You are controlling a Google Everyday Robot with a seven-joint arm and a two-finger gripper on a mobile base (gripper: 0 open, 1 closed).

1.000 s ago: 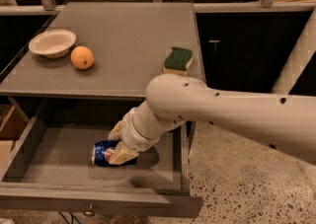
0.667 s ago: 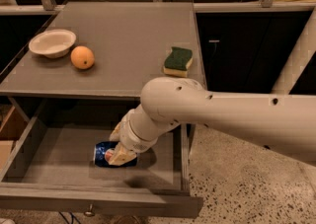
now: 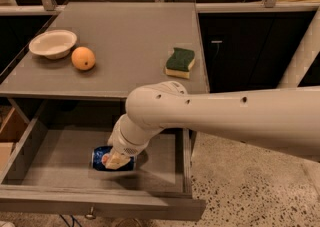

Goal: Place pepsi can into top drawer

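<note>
Pepsi can held on its side just above the floor of the top drawer, a little left of the middle, a little lower than a second ago. Only a slight swing of the arm's elbow to the left since then, and a slight lowering of the can. Judged from that: already down inside the drawer, with a little more lowering, release and withdrawal seemingly all that remains. Left to right across the table: a pale bowl near the left edge, nothing visible in it; an orange just beside it, outside; further right, near the right edge, a green-and-yellow sponge. Below, drawer pulled well out, grey inside, holding the can and nothing else visible. End effector down in the drawer, right on the can's right end, hiding part of it; still gripping. Thick white arm reaching in from the right.
</note>
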